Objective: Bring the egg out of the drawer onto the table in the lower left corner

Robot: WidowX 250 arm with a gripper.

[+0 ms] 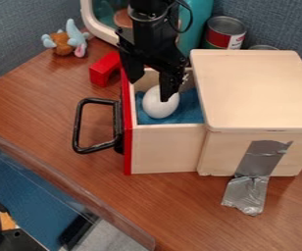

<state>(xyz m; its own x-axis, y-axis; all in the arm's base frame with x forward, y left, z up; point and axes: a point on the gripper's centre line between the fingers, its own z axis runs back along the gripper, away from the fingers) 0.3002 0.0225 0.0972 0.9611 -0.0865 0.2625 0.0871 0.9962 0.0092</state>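
Black gear (12,240) in the lower left corner of the frame, a looped cable at its side. Brown wood tabletop (42,108) runs across the middle and down to lower right. Wooden box (258,88) at right; its drawer (166,149) stands open toward the left, red front, black handle (78,125). Silver tape (245,193) runs from the box's near side onto the tabletop. White egg (159,105) near frame center, inside the drawer on blue cloth (189,110). Arm (150,32) comes in from the top edge; tool (150,90) hangs over the drawer, fingers parted, one overlapping the egg's upper right in this view. Whether it touches the shell, cannot tell. Red block (103,71) beyond the drawer front; plush toy (65,43), upper left. Can (225,33) behind the box, top of frame.
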